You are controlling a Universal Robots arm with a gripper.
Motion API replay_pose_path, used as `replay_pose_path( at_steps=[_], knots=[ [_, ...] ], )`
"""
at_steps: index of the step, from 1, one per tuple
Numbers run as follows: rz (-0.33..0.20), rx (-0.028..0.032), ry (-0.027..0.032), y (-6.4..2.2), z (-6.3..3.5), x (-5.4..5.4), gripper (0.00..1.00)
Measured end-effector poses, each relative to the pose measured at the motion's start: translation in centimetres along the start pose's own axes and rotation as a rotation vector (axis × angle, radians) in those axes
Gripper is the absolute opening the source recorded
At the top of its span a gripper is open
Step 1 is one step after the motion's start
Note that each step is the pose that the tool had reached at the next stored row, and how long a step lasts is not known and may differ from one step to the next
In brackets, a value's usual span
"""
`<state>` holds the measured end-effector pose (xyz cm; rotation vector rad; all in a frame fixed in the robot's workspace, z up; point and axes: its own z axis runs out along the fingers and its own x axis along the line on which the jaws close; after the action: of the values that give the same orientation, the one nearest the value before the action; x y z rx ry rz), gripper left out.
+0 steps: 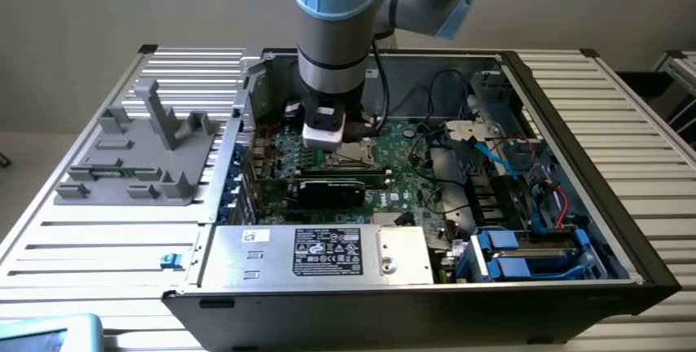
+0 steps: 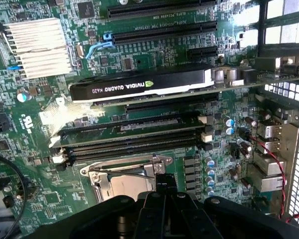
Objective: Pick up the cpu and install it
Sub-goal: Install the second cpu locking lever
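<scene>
My gripper [image 1: 329, 145] hangs low inside the open computer case [image 1: 566, 116], right over the metal socket frame [image 2: 103, 175] on the green motherboard. In the wrist view its black fingers [image 2: 165, 195] are pressed together at the frame's edge. A dull silver square, the cpu [image 2: 131, 188], lies inside the frame, partly hidden by the fingers. I cannot tell whether the fingers touch it.
A black graphics card [image 2: 139, 85] stands beside the memory slots [image 2: 129, 137] near the socket. A finned heatsink [image 2: 37, 47] sits further off. The silver power supply [image 1: 326, 253] fills the left half of the case's front. A grey fixture [image 1: 142, 152] stands on the table at the exterior view's left.
</scene>
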<state>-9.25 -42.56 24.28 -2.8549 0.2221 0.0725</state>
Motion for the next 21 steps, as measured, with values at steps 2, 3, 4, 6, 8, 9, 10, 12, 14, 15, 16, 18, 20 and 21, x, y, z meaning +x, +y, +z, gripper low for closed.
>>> replay_pose_path(
  at_steps=[2, 3, 4, 6, 8, 9, 10, 12, 14, 15, 16, 18, 20, 21],
  knots=[
    [0.001, 0.0008, -0.0027, 0.21, -0.04, 0.04, 0.11],
    [0.002, 0.0013, -0.0027, 0.27, -0.03, 0.07, 0.11],
    [0.002, 0.0027, -0.0027, 0.3, 0.02, 0.1, 0.11],
    [0.003, 0.0051, -0.003, 0.35, 0.13, 0.15, 0.11],
    [0.004, 0.0077, -0.0032, 0.38, 0.25, 0.17, 0.11],
    [0.004, 0.0092, -0.0035, 0.4, 0.3, 0.17, 0.11],
    [0.004, 0.0125, -0.004, 0.4, 0.32, 0.18, 0.11],
    [0.004, 0.0222, -0.0057, 0.48, 0.31, 0.2, 0.11],
    [0.005, 0.03, -0.0073, 0.65, 0.25, 0.22, 0.11],
    [0.005, 0.0344, -0.0078, 0.75, 0.23, 0.24, 0.11],
    [0.006, 0.0391, -0.0083, 0.84, 0.2, 0.25, 0.11],
    [0.01, 0.0473, -0.0083, 1.0, 0.16, 0.27, 0.11],
    [0.015, 0.0503, -0.0074, 1.06, 0.17, 0.27, 0.11],
    [0.017, 0.0513, -0.0068, 1.07, 0.21, 0.28, 0.11]
  ],
)
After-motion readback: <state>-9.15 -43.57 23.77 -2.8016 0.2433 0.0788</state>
